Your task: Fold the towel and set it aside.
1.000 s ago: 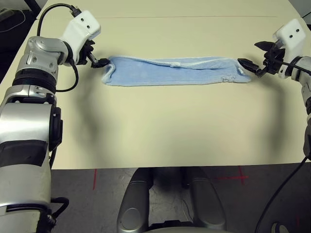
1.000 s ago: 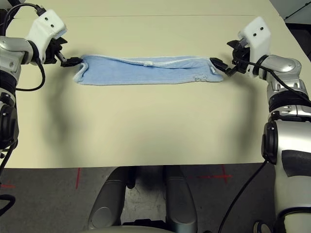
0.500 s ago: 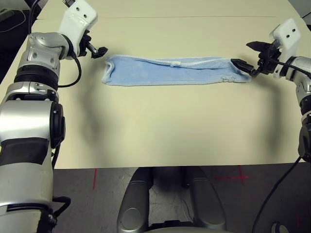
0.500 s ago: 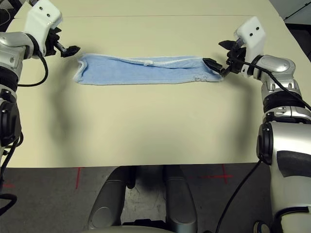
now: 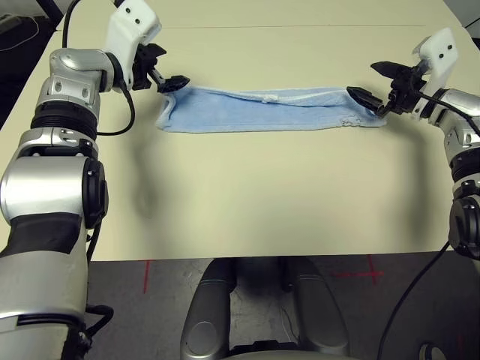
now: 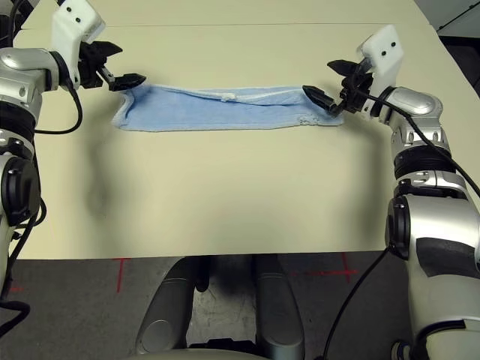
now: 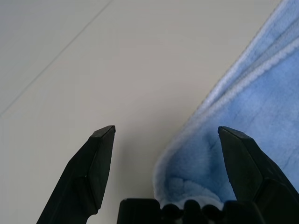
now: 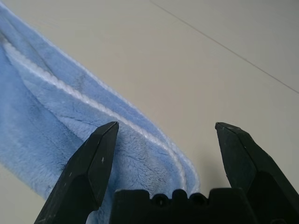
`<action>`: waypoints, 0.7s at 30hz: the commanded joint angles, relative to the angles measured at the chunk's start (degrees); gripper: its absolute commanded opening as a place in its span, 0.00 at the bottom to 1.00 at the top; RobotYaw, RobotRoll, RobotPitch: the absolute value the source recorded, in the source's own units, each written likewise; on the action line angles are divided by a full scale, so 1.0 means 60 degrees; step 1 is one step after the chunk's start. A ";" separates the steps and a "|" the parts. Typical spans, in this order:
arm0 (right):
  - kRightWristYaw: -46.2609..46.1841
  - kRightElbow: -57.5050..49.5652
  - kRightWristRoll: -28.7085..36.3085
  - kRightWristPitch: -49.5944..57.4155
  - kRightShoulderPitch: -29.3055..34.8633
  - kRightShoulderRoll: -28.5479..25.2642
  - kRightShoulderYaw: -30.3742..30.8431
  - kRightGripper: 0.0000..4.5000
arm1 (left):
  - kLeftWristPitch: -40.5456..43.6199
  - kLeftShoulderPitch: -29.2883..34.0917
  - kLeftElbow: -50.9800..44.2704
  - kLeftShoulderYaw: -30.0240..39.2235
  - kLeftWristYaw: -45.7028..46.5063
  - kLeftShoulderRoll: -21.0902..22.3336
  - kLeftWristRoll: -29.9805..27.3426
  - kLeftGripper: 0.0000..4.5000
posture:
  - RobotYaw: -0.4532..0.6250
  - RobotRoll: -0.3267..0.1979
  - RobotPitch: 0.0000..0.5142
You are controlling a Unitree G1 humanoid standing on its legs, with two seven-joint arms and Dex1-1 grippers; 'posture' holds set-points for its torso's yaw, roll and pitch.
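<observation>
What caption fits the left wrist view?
Open left gripper poised over the folded towel's end on the table.

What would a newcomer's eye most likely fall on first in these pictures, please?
Most striking is the towel, a long light blue band lying flat across the far side of the pale table. Next come the two claws at its ends: the left claw open at the towel's left end, and the right claw open over its right end, neither gripping it.
</observation>
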 commanded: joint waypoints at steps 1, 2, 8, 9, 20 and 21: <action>-0.0592 0.0024 -0.0421 0.0281 0.0112 0.0065 0.0330 1.00 | -0.0006 0.0193 -0.0083 -0.0100 0.0029 -0.0032 0.0025 0.99 | 0.46 0.62 0.61; -0.0691 0.0048 -0.0494 0.0299 0.0095 0.0071 0.0387 1.00 | -0.0001 0.0204 -0.0086 -0.0102 0.0024 -0.0041 0.0026 0.99 | 0.46 0.62 0.61; -0.1325 0.0446 -0.0988 0.0644 -0.0245 0.0193 0.0781 1.00 | -0.0018 0.0188 -0.0078 -0.0135 0.0048 -0.0112 0.0053 0.99 | 0.46 0.62 0.61; -0.1505 0.0552 -0.1087 0.0696 -0.0323 0.0224 0.0852 1.00 | -0.0019 0.0179 -0.0073 -0.0132 0.0064 -0.0117 0.0052 0.99 | 0.46 0.62 0.61; -0.3541 0.1369 -0.1226 0.0738 -0.0834 0.0523 0.0680 1.00 | 0.0004 0.0282 -0.0145 -0.0111 -0.0021 -0.0079 0.0015 0.99 | 0.46 0.62 0.62; -0.3680 0.1386 -0.1207 0.0729 -0.0835 0.0565 0.0639 1.00 | 0.0010 0.0289 -0.0145 -0.0111 -0.0020 -0.0084 0.0014 0.99 | 0.45 0.62 0.63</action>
